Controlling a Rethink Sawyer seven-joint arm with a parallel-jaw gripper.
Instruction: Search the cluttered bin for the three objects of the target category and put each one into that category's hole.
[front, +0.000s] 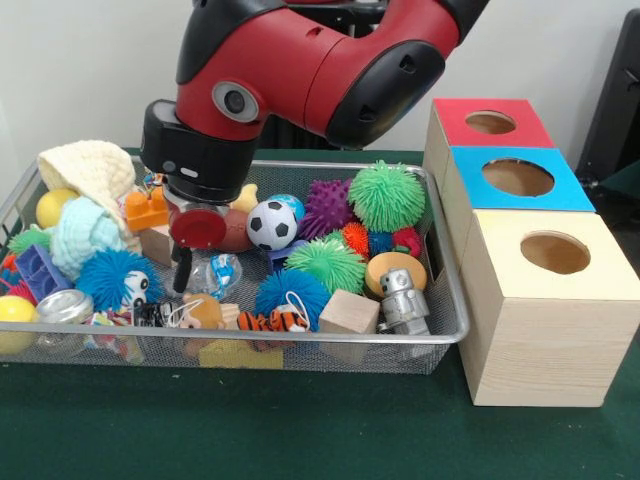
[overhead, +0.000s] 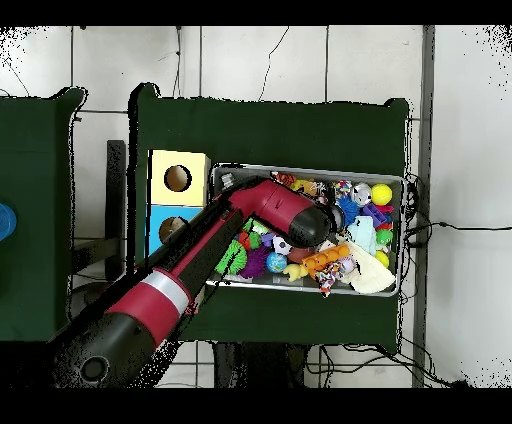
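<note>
Toys of many kinds are heaped in a wire mesh bin (front: 440, 335) set on a green table (front: 300, 430). Which three belong to the target category cannot be told. Near the middle of the heap a black and white toy football (front: 270, 224) is seen, with a purple spiky ball (front: 328, 205) and a large green fuzzy ball (front: 386, 195) beside it toward the boxes. A blue fuzzy ball (front: 112, 278) lies at the front of the bin, and a plain wooden block (front: 349, 311) and a small silver robot figure (front: 402, 301) rest against the front wire. A cream knitted cloth (front: 90, 172) is piled at the end of the bin away from the boxes, with a yellow ball (front: 53, 207) next to it.

The gripper (front: 184, 268) is lowered into the heap just beside the football, under the red and black arm (front: 300, 60). Only one dark fingertip is visible among the toys, so whether it is open or closed cannot be told.

Three wooden boxes stand in a row just beside the bin, each with a round hole in its top: a red-topped box (front: 465, 125), a blue-topped box (front: 500, 180) and a yellow-topped box (front: 530, 300).
</note>
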